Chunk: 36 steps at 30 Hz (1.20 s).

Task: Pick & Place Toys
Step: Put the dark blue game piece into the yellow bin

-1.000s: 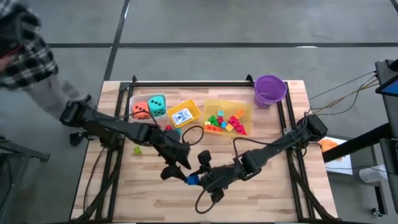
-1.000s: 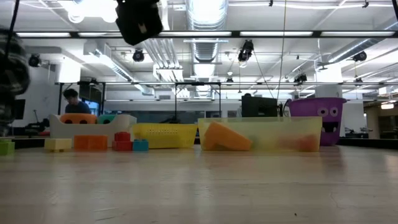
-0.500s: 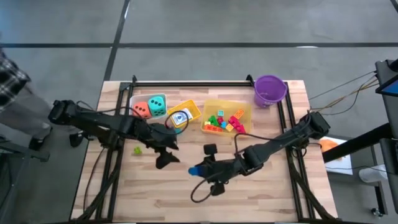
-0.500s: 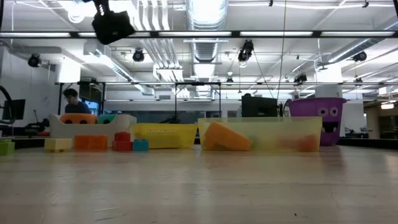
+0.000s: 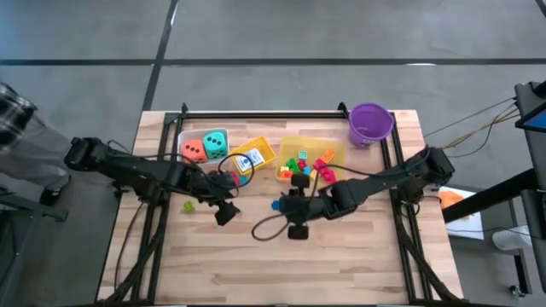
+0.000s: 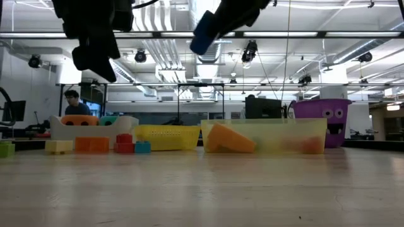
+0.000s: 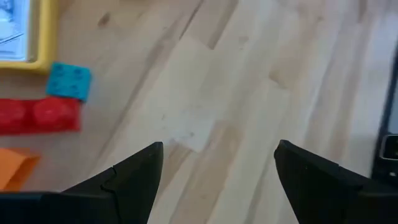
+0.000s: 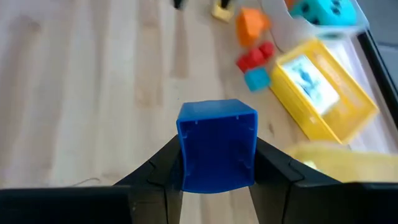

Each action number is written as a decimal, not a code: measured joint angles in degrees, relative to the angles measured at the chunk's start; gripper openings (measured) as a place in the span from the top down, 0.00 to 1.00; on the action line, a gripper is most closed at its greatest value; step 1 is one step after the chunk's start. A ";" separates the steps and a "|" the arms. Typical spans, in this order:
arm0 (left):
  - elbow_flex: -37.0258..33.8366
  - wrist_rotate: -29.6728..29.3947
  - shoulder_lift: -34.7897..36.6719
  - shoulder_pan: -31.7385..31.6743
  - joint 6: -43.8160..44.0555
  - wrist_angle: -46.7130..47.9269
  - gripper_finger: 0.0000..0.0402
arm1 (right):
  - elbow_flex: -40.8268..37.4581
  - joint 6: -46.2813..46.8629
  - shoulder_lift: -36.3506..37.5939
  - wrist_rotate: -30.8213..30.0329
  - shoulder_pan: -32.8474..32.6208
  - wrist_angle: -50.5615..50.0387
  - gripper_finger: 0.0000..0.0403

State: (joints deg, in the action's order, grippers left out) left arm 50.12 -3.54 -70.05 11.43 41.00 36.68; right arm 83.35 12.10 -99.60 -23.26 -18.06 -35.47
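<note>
My right gripper [image 5: 283,206] hangs over the middle of the table, shut on a blue brick [image 8: 217,144], which the low view shows high above the wood [image 6: 203,39]. My left gripper [image 5: 223,217] hovers open to its left, over bare wood [image 7: 217,168]. Loose red [image 7: 40,115], teal [image 7: 68,81] and orange [image 8: 252,22] bricks lie flat on the table beside the small yellow bin [image 5: 254,157], which holds the blue-white card box [image 8: 308,78]. The orange and teal dice [image 5: 205,145] sit in a white bin. A green brick [image 5: 188,205] lies alone on the table. My right gripper pinches the blue brick by two opposite sides [image 8: 249,155] between its two fingers [image 8: 273,168]. The fingers come slanting down from the table's right side. The brick is lifted clear of the table.
A clear yellowish bin [image 5: 334,145] with several coloured bricks stands just beyond my right gripper. The purple bucket [image 5: 369,124] is at the far right corner. A black cable loops over the wood [image 5: 260,228]. A person's sleeve [image 5: 13,111] shows beyond the table's left edge.
My right gripper has carried the blue brick toward the table's far edge, nearer the yellowish bin, rolling as it went. My left gripper has drawn back toward the table's left edge, staying open, and has tipped.
</note>
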 joint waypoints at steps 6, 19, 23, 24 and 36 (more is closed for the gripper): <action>-0.91 -1.25 0.85 -0.01 4.41 2.11 0.24 | -0.13 1.41 0.22 -0.47 4.14 -6.38 0.68; -0.97 -5.14 0.91 -0.01 10.76 9.84 0.24 | -5.19 1.91 0.24 1.98 15.63 -13.71 0.68; -0.97 -7.25 0.91 -0.03 12.82 11.89 0.24 | -7.62 1.22 0.25 2.60 20.45 -13.72 0.68; -0.97 -7.25 0.91 -0.03 13.43 12.30 0.24 | -8.19 1.22 0.25 3.54 21.63 -13.76 0.68; -0.97 -9.37 0.91 -0.05 14.71 12.84 0.24 | -13.42 -1.72 0.25 13.65 32.82 -11.30 0.68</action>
State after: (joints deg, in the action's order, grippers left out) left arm 49.15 -12.91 -69.14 11.38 55.70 49.52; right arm 69.93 10.38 -99.35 -9.60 14.76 -46.77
